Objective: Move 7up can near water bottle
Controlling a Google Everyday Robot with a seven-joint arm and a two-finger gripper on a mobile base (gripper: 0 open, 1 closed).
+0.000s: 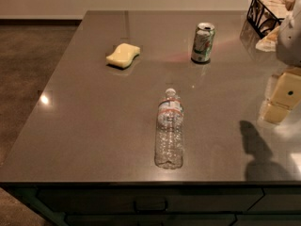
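The 7up can [203, 43] stands upright on the grey table [84, 117], at the back right of centre. The water bottle [169, 130] lies on its side near the table's front edge, with its white cap pointing toward the back. The can is well apart from the bottle, behind it and a little to the right. My gripper [281, 99] hangs at the right edge of the view, above the table, to the right of both the can and the bottle. It holds nothing that I can see.
A pale yellow sponge [123, 55] lies at the back left of the table. A black wire basket [269, 13] with packets stands at the back right corner. The gripper's shadow [256, 147] falls on the front right. Drawers run below the front edge.
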